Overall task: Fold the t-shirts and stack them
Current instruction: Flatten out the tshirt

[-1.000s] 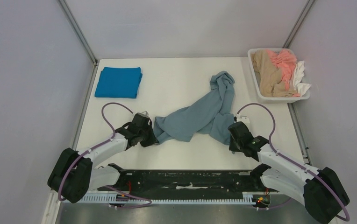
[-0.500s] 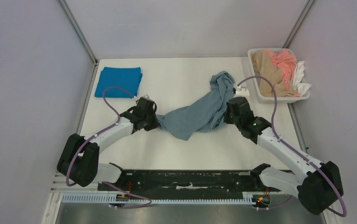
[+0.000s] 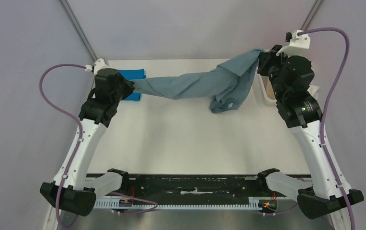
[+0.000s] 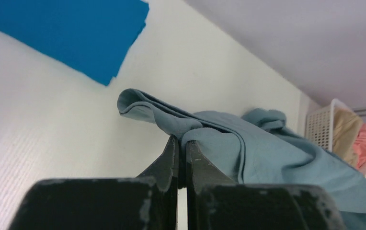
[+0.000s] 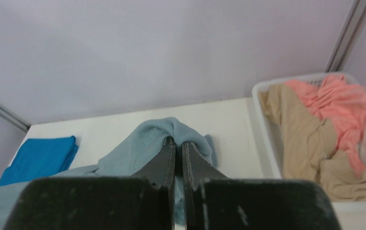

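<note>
Across upper middle of frame: grey-blue shirt point(image 3: 195, 84), newly lifted off table point(image 3: 181, 139), strung between left gripper point(image 3: 129, 86) and right gripper point(image 3: 262, 56), both clamped on cloth; flat spreading next. Cobalt shirt point(image 3: 132, 74) folded, upper left.

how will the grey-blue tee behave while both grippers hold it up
Likely floppy: the grey-blue tee sags between the left gripper and right gripper. Probably light, since two small pinches carry it. Its hanging folds may swing.
</note>
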Available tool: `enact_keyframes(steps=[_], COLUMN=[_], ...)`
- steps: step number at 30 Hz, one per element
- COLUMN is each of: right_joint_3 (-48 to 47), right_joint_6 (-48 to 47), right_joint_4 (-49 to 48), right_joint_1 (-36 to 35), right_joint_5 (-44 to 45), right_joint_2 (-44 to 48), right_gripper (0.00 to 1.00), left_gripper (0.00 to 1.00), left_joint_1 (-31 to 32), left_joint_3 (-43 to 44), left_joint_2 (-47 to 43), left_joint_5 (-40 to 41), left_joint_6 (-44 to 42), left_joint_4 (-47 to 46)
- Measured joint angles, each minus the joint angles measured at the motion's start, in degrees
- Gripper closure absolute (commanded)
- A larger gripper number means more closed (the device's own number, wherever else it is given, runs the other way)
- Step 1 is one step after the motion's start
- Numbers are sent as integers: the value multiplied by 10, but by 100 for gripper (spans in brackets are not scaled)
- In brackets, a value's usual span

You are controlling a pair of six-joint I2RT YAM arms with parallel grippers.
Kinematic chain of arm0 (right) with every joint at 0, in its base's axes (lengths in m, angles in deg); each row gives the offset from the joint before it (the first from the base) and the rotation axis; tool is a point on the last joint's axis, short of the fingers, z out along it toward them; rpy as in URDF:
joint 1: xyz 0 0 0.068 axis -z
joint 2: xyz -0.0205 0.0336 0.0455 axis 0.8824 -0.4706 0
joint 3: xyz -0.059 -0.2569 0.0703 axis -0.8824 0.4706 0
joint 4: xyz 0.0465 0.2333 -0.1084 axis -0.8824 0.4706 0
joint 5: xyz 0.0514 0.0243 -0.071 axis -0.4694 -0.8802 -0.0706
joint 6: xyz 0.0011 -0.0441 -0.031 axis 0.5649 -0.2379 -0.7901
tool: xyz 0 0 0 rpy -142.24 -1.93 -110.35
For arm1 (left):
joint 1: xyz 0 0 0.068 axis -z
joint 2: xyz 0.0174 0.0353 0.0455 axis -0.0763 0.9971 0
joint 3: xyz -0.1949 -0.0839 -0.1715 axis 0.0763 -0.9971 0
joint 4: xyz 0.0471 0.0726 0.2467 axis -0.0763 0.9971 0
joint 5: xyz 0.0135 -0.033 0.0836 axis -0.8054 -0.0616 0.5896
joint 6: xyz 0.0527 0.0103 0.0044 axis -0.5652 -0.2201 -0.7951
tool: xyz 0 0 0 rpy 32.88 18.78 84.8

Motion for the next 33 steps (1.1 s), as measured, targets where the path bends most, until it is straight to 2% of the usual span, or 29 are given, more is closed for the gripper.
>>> enact_keyframes(steps=[5,11,15,22,33], right_joint_3=[-78,-146,-182,-225,-196], right_joint_6=[-39,-78,-96,-133,-170], right_joint_4=[21,45,46,54,49], right_joint_1=[0,0,-1,-3,-3], right_joint_5=[24,44,56,79,131], right_joint_2=[12,47,57,30,-45], right_gripper=[100,100,100,100,100], left_gripper=[98,98,98,98,98], left_joint_1=[-5,-5,-5,-5,-13], left_joint_3=[57,80,128,154,154], left_joint_2=[-60,-128,-114,-73,-7], left_joint_5=[36,100,125,96,94], left_joint_6=[-14,-19,-23,-33,-51], left_joint_4=[34,71,96,106,114])
